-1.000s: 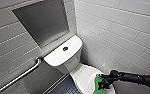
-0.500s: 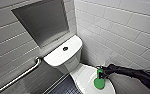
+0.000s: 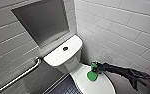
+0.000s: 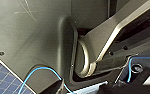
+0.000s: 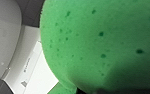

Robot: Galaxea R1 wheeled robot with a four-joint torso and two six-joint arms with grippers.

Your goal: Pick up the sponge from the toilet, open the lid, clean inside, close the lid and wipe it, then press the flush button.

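My right fingers (image 3: 96, 69) pinch the green sponge (image 3: 91, 75), held over the rear of the toilet's (image 3: 73, 63) closed white lid (image 3: 99, 86). I cannot tell if it touches. The flush button (image 3: 65, 48) sits behind.

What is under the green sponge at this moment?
The closed white lid lies under the sponge, which the right hand holds. Whatever is beneath the lid is covered.
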